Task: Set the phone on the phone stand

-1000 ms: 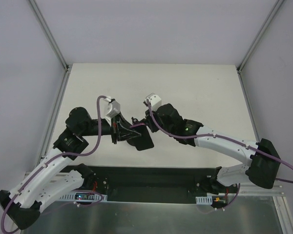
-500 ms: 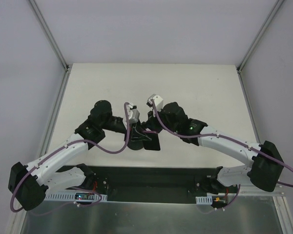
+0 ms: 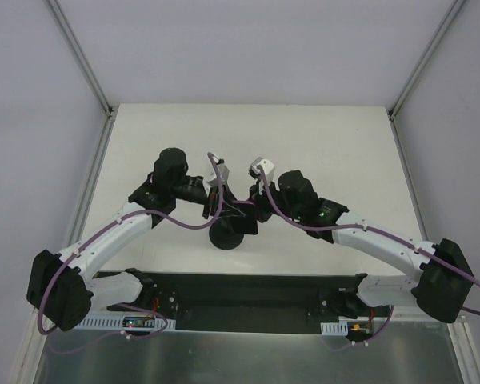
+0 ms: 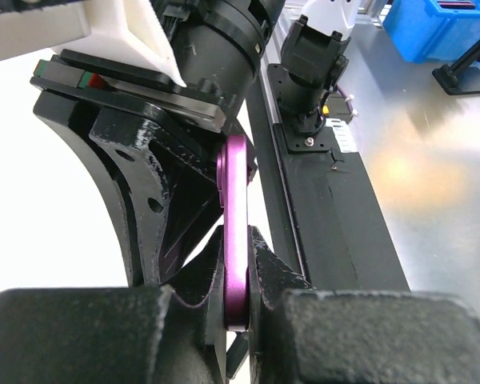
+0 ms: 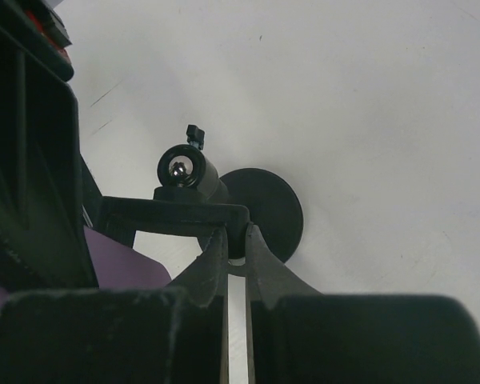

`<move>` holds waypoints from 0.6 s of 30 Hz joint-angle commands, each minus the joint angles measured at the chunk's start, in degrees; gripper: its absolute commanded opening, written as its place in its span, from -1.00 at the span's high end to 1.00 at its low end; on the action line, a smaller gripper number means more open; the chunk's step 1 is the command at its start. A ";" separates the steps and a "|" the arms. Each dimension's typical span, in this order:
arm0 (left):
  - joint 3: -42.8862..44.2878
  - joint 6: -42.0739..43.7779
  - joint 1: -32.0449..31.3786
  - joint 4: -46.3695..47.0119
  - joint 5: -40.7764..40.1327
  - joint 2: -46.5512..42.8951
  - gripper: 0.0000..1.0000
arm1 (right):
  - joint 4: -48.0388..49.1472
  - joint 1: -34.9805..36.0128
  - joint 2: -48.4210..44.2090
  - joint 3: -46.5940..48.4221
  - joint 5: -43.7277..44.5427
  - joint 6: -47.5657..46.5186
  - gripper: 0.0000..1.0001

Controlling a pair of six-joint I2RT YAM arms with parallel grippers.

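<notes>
My left gripper (image 4: 236,240) is shut on the phone (image 4: 234,232), a thin slab seen edge-on with a purple rim, held upright between the fingers. My right gripper (image 5: 235,236) is shut on the corner of the phone stand's flat holder frame (image 5: 176,214). The stand's ball joint (image 5: 180,170) and round black disc base (image 5: 268,210) lie just beyond. The phone's purple face (image 5: 120,268) shows left of the right fingers, next to the holder. In the top view both grippers meet at mid-table, left (image 3: 222,208) and right (image 3: 253,214), above the disc base (image 3: 226,238).
The white table top (image 3: 320,144) is fenced by aluminium posts (image 3: 84,60) and white walls. A black mounting rail (image 3: 248,292) runs along the near edge. The left wrist view shows the right arm's base (image 4: 312,72) and a blue bin (image 4: 440,32) beyond the table.
My left arm has swung inward and to the right with the phone, closing up against the right gripper. The right gripper and stand have turned slightly; the disc base now shows below them.
</notes>
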 commanded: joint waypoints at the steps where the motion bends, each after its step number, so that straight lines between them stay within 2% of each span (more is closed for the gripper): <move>1: 4.44 2.91 1.25 -1.97 3.42 2.81 1.00 | 5.62 -0.24 -3.33 -0.58 -2.36 -0.44 0.99; 9: 6.54 2.56 2.57 -4.17 6.14 5.63 1.00 | 6.58 -0.59 -2.10 -0.68 -4.64 -0.79 0.99; 13: 9.70 7.98 4.59 -15.14 5.46 6.25 1.00 | 4.65 -1.30 -1.92 0.55 -6.48 -2.10 0.99; 18: 10.32 7.92 4.77 -16.83 7.37 9.40 1.00 | 3.78 -2.18 -0.61 1.78 -8.94 -2.72 0.99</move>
